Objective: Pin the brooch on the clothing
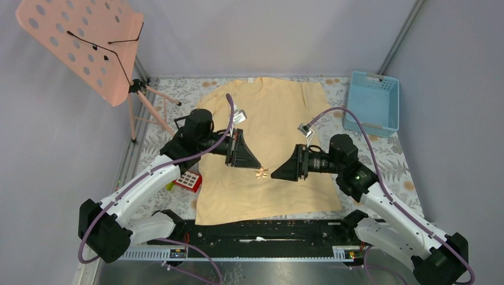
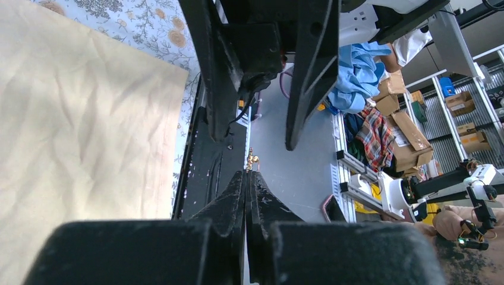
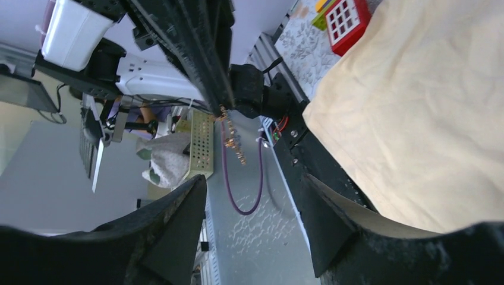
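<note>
At the centre of the overhead view, the 2 hands meet tip to tip above the lower middle of the clothing (image 1: 279,113), which lies spread on the floral counter (image 1: 395,151). The left hand (image 1: 255,164) has its fingers pressed together on the brooch (image 1: 261,173), a small coppery-gold ornament. The right hand (image 1: 278,174) faces it with its fingers apart and nothing between them. The main risk looks to be a drop. The pinch takes only an edge of the ornament and most of it hangs free beyond the fingertips, so a nudge from the right hand could twist it out. The same nudge could spin it so the pin faces the wrong way. A 2nd risk is the cloth, which looks creased and loose in the wrist views. Pushing a pin into it could drag or bunch the fabric instead of piercing it. Whether the pin is open is too small to tell. In the left wrist view the brooch sits right at the tips of the closed fingers, mid-frame, pointing toward the gap of the right hand opposite. In the right wrist view it dangles from those tips at upper centre, apart from the right hand's own fingers and seemingly clear of the cloth.
</note>
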Tool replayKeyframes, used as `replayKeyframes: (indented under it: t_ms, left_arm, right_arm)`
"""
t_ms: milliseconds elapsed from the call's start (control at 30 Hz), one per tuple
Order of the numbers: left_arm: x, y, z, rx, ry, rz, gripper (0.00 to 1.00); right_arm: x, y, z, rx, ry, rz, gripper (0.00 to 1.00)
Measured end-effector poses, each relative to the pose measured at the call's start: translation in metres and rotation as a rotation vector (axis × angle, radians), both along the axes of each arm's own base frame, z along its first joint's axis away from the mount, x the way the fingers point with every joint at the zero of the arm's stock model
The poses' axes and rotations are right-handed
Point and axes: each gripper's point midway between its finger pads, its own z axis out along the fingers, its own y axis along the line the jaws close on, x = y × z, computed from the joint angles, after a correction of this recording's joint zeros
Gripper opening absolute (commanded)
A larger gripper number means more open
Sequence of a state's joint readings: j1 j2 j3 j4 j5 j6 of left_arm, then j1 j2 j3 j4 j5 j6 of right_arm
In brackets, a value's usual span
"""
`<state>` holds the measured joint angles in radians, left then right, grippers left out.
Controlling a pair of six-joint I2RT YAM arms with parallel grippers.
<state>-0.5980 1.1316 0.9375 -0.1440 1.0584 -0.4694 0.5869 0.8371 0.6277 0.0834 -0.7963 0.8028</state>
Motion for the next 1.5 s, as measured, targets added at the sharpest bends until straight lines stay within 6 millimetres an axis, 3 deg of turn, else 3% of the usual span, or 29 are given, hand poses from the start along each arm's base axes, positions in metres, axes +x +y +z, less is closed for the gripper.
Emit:
replayKeyframes:
  t_ms: [300, 467, 767, 1267, 1400, 1500]
  left_arm:
    - [0.001, -0.001, -0.002, -0.011, 0.011, 0.003, 0.00]
    - [0.000, -0.002, -0.001, -0.022, 0.022, 0.002, 0.00]
    - [0.000, -0.003, 0.004, -0.041, 0.018, -0.002, 0.00]
    - [0.000, -0.004, 0.004, -0.056, 0.027, -0.006, 0.00]
    - [-0.001, -0.004, 0.005, -0.057, 0.027, -0.006, 0.00]
    - [-0.001, -0.003, 0.006, -0.061, 0.024, -0.006, 0.00]
  right_arm:
    - [-0.008, 0.007, 0.022, 0.074, -0.069, 0.032, 0.47]
    - [-0.010, 0.011, 0.028, 0.099, -0.094, 0.039, 0.44]
    - [-0.005, 0.013, 0.015, 0.071, -0.082, 0.019, 0.41]
    - [-0.006, 0.020, 0.009, 0.065, -0.079, 0.029, 0.22]
    - [-0.005, 0.022, 0.013, 0.079, -0.090, 0.026, 0.13]
    - [-0.005, 0.023, 0.014, 0.086, -0.096, 0.029, 0.00]
